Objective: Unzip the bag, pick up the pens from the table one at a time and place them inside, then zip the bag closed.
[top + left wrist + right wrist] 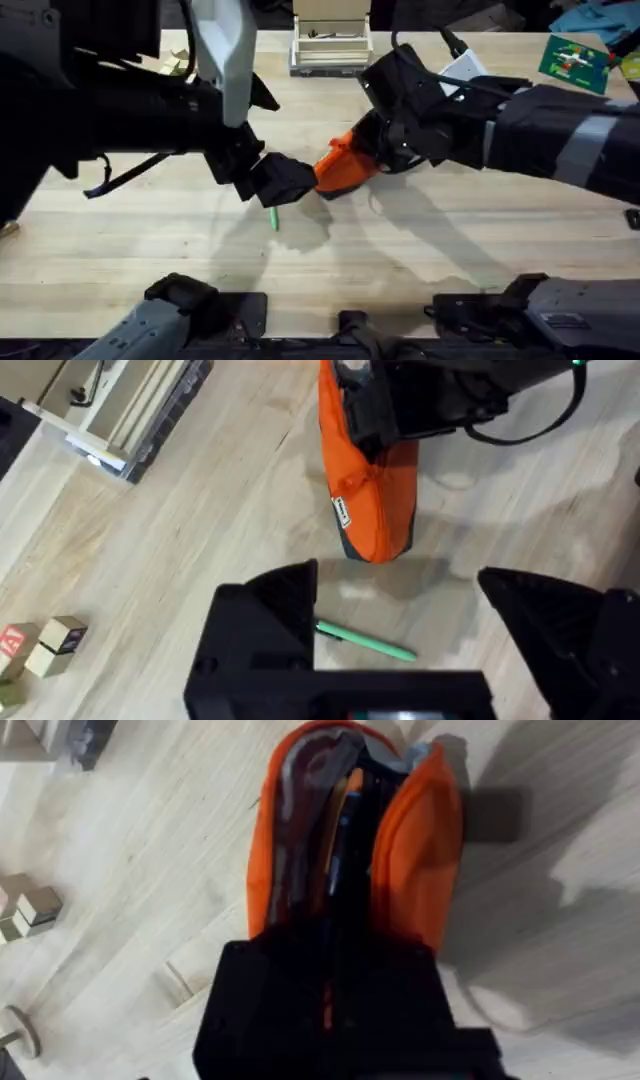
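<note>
My left gripper (395,625) hangs well above the light wooden plank table (150,250) with its black fingers spread wide apart; the slim green pen (366,642) lies flat on the bare wood in the gap between them, touched by neither. From overhead the pen (272,218) pokes out just near of the gripper (283,182), at mid-table, left of the bag.

My right gripper (335,995) is at the bag's mouth, its dark fingers down among the fabric; they are clamped shut.

The bright orange soft fabric pencil pouch (345,165) sits just right of the left gripper, unzipped, its grey lining (310,780) showing, with what may be a dark pen inside.

I judge the pen light, stiff and smooth, likely to roll or skid, so I would pinch it across its middle. Its long axis runs roughly near to far. The pouch is limp and will sag unless held open; its long axis runs left-near to right-far.
</note>
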Robot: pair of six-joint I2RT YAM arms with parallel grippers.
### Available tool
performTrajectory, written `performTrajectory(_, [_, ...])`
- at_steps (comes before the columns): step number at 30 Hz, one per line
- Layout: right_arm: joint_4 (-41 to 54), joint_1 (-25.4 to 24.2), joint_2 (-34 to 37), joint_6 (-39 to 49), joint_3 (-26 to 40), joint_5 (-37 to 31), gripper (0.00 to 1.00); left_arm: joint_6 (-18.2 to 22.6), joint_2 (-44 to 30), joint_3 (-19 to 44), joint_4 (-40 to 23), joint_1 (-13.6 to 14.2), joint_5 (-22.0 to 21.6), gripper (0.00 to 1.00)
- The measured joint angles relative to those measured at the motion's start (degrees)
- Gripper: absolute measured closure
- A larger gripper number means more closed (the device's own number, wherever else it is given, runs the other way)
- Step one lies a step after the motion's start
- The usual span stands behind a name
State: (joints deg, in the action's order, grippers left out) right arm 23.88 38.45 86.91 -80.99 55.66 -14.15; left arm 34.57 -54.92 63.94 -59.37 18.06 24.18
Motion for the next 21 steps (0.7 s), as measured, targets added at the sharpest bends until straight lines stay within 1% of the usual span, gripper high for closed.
performTrajectory(2, [-0.06, 0.00, 0.08, -0.02, 0.00, 0.02, 0.949, 0.00, 0.00, 0.00, 0.00, 0.00, 0.00, 0.007])
performTrajectory(3, [-0.11, 0.00, 0.09, 0.00, 0.00, 0.02, 0.879, 0.00, 0.00, 0.00, 0.00, 0.00, 0.00, 0.008])
performTrajectory(5, [-0.15, 0.00, 0.09, -0.03, 0.00, 0.01, 0.608, 0.00, 0.00, 0.00, 0.00, 0.00, 0.00, 0.007])
performTrajectory(6, [-0.21, 0.00, 0.09, -0.04, 0.00, 0.02, 0.449, 0.00, 0.00, 0.00, 0.00, 0.00, 0.00, 0.007])
performTrajectory(8, [-0.31, 0.02, 0.09, -0.02, 0.00, 0.07, 0.167, 0.00, 0.00, 0.00, -0.01, 0.00, 0.00, 0.007])
performTrajectory(9, [-0.35, 0.06, 0.09, 0.04, 0.00, 0.09, 0.054, 0.00, 0.00, 0.00, 0.00, 0.00, 0.00, 0.007])
performTrajectory(10, [-0.37, 0.13, 0.09, 0.20, 0.00, 0.09, 0.019, 0.00, 0.00, 0.00, 0.00, 0.00, 0.00, 0.007])
performTrajectory(11, [-0.37, 0.16, 0.09, 0.34, 0.00, 0.09, 0.008, 0.00, 0.00, 0.00, 0.00, 0.00, 0.00, 0.007])
performTrajectory(21, [-0.52, 0.16, -0.09, 3.00, 0.00, 0.14, 0.006, 0.00, 0.00, 0.00, 0.00, 0.00, 0.00, 0.007])
